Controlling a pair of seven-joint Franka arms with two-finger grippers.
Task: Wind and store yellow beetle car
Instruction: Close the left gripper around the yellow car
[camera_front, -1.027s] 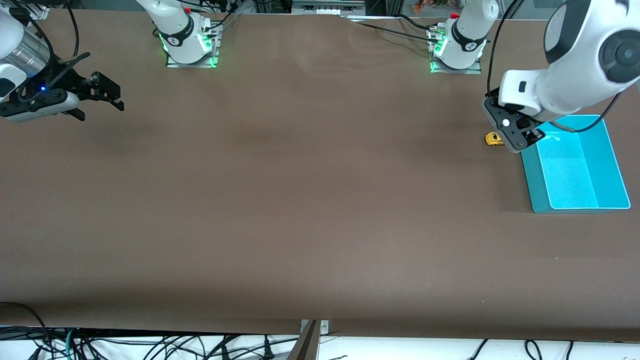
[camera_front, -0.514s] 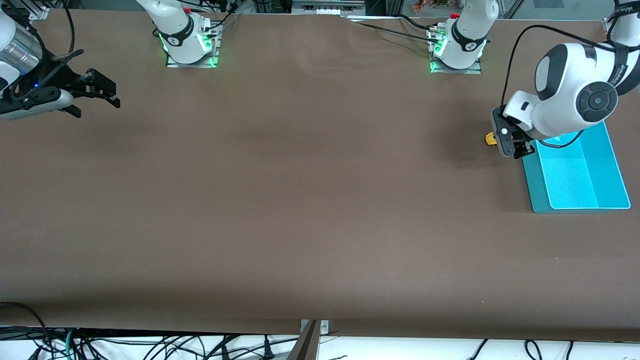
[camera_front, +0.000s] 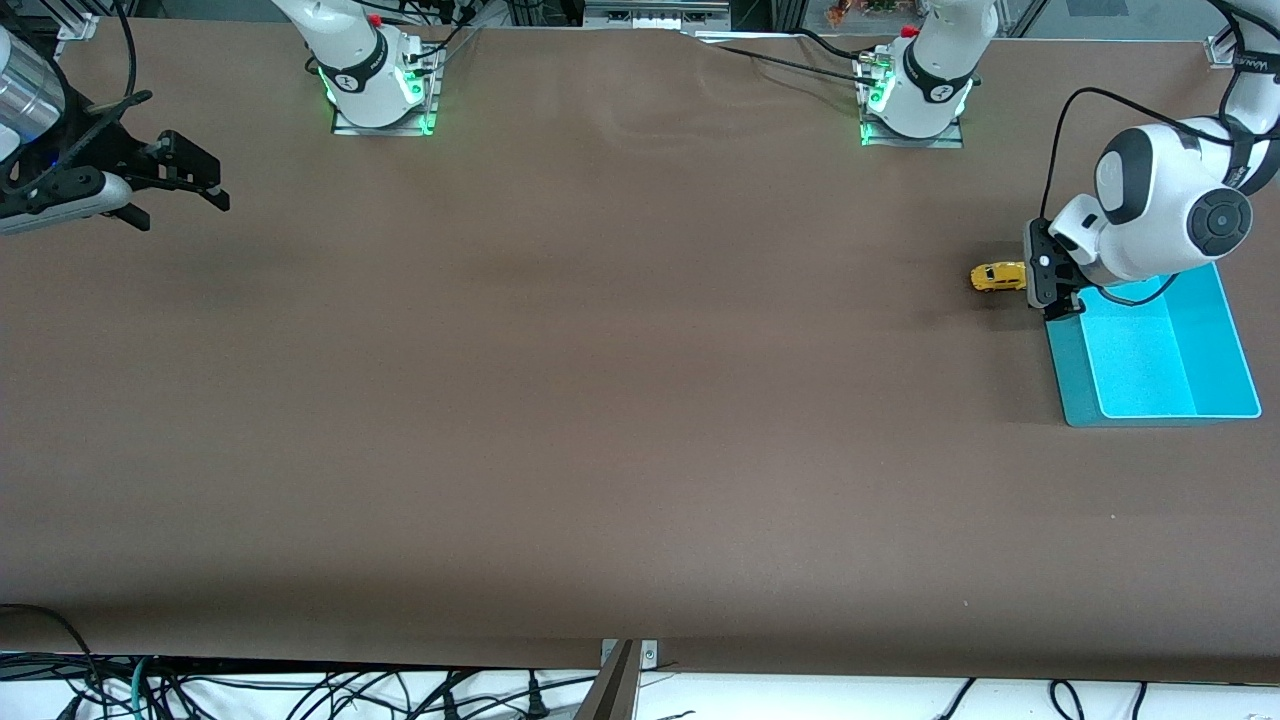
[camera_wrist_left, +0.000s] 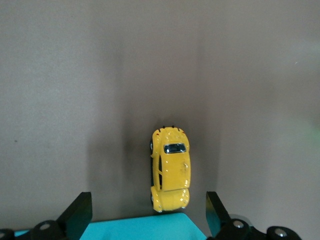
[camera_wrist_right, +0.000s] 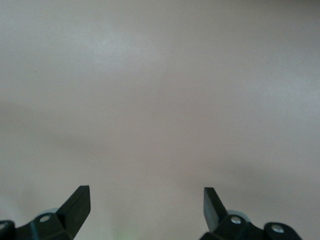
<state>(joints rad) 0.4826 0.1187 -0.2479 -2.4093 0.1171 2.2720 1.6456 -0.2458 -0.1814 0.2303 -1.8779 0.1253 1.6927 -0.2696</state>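
The yellow beetle car (camera_front: 997, 277) stands on its wheels on the brown table, beside the corner of the turquoise bin (camera_front: 1070, 385) toward the right arm's end. In the left wrist view the car (camera_wrist_left: 170, 168) lies just ahead of my open fingers, not between them. My left gripper (camera_front: 1052, 283) is open and empty, low at the bin's corner, right beside the car. My right gripper (camera_front: 205, 187) is open and empty, up over the table at the right arm's end; its wrist view shows only bare table between the fingertips (camera_wrist_right: 77, 202).
The turquoise bin is open and has nothing in it; its rim (camera_wrist_left: 140, 226) shows in the left wrist view under the gripper. The two arm bases (camera_front: 378, 90) (camera_front: 915, 100) stand at the table's edge farthest from the front camera.
My left arm has swung lower and drawn back toward the bin, uncovering the whole car, which stays in place. My right gripper has drifted slightly up and toward its end of the table.
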